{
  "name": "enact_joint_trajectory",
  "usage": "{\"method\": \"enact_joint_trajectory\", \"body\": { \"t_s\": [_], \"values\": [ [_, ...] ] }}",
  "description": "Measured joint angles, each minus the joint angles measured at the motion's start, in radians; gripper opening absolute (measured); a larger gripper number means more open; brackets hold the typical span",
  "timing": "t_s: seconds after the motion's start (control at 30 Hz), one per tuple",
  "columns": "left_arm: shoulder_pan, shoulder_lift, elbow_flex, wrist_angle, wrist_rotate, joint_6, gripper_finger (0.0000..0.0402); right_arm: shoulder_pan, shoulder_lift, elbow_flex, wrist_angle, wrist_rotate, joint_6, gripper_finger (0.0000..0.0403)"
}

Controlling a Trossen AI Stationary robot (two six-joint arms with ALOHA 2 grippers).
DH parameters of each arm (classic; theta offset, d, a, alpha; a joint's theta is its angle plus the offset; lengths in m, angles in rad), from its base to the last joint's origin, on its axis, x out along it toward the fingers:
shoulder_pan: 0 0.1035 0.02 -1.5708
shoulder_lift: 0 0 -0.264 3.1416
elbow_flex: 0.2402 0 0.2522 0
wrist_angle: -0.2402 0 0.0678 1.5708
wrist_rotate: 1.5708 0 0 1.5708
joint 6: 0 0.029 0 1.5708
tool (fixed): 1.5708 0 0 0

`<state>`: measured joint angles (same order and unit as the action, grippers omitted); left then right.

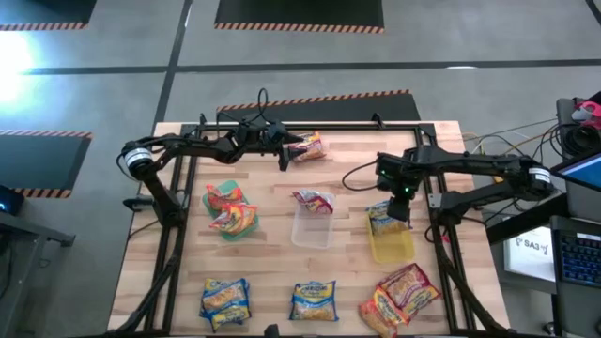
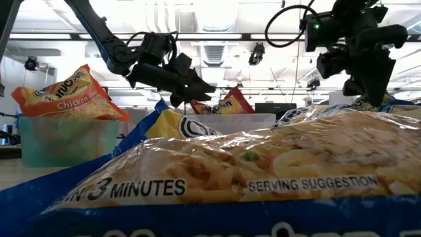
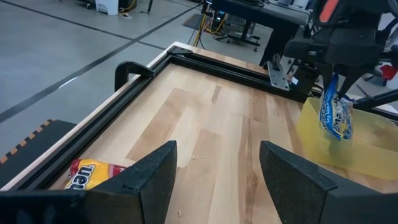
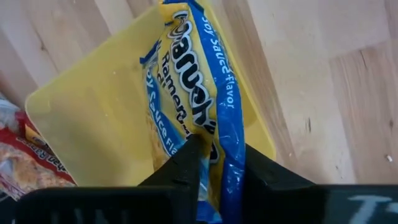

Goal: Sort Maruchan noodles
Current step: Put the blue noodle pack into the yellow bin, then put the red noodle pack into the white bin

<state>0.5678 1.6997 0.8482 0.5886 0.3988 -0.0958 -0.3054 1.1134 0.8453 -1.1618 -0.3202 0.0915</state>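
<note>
We are dropping a blue packet (image 4: 205, 93), pinched in the right gripper (image 1: 398, 208)'s fingers, into the yellow bin (image 1: 392, 248) at lower right, next letting go; the left gripper (image 1: 285, 150)'s fingers are half open and empty beside an orange packet (image 1: 308, 146) at upper centre.

The worktop (image 1: 347, 268) is pale, matt butcher-block wood, framed by matt black metal rails (image 3: 205, 65). The yellow bin (image 4: 93, 118) is smooth, translucent plastic with a soft sheen. The blue noodle packet (image 4: 199, 93) is glossy, crinkled plastic film; the dark fingers (image 3: 149, 177) look matt

1 blue-yellow packet (image 4: 199, 99) hangs upright over the yellow bin (image 4: 93, 118); 1 blue one lies at 6 o'clock.
</note>
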Motion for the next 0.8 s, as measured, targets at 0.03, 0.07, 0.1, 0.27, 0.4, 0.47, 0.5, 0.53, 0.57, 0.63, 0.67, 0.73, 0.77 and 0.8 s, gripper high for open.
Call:
{"method": "enact_joint_trajectory", "body": {
  "t_s": [0.03,0.07,0.1,0.27,0.4,0.47,0.5,0.53,0.57,0.63,0.67,0.73,0.77,0.8],
  "values": [
    [0.0,0.0,0.0,-0.001,0.0,0.0,0.0212,0.0,-0.004,0.001,0.001,0.0,0.009,0.008],
    [0.0,0.0,0.0,-0.002,0.0,0.0,0.0212,0.0,-0.007,0.005,-0.001,0.0,0.019,0.009],
    [0.0,0.0,0.0,-0.003,0.0,0.0,0.0212,0.0,-0.01,0.009,0.0,0.0,0.023,0.0101],
    [0.0,0.0,0.0,-0.006,0.0,0.005,0.0212,0.0,-0.013,0.047,-0.014,0.001,0.07,0.0146],
    [0.0,0.0,0.0,-0.006,0.0,0.006,0.0212,0.0,-0.013,0.11,-0.043,0.003,0.124,0.0163],
    [0.0,0.0,0.0,-0.006,0.0,0.007,0.0212,0.0,-0.013,0.15,-0.056,0.006,0.137,0.0166],
    [0.0,0.0,0.0,-0.006,0.0,0.007,0.0212,0.0,-0.013,0.169,-0.059,0.008,0.144,0.0166],
    [0.0,0.0,0.0,-0.006,0.0,0.007,0.0212,0.0,-0.013,0.187,-0.06,0.008,0.146,0.0165],
    [0.0,0.0,0.0,-0.006,0.0,0.007,0.0212,0.0,-0.013,0.204,-0.06,0.009,0.147,0.0164],
    [0.0,0.0,0.0,-0.009,0.0,0.008,0.0212,0.0,-0.01,0.233,-0.054,0.013,0.152,0.0161],
    [0.0,0.0,0.0,-0.014,0.0,0.011,0.0212,0.0,-0.007,0.245,-0.052,0.024,0.163,0.0158],
    [0.003,0.0,0.0,-0.03,-0.005,0.022,0.0212,0.0,0.001,0.265,-0.053,0.072,0.201,0.0153],
    [0.004,0.0,0.0,-0.037,-0.024,0.03,0.0212,0.0,0.002,0.272,-0.052,0.103,0.211,0.0151],
    [0.004,0.0,0.0,-0.045,-0.06,0.033,0.0212,0.0,0.003,0.279,-0.051,0.132,0.218,0.0149]
  ]
}}
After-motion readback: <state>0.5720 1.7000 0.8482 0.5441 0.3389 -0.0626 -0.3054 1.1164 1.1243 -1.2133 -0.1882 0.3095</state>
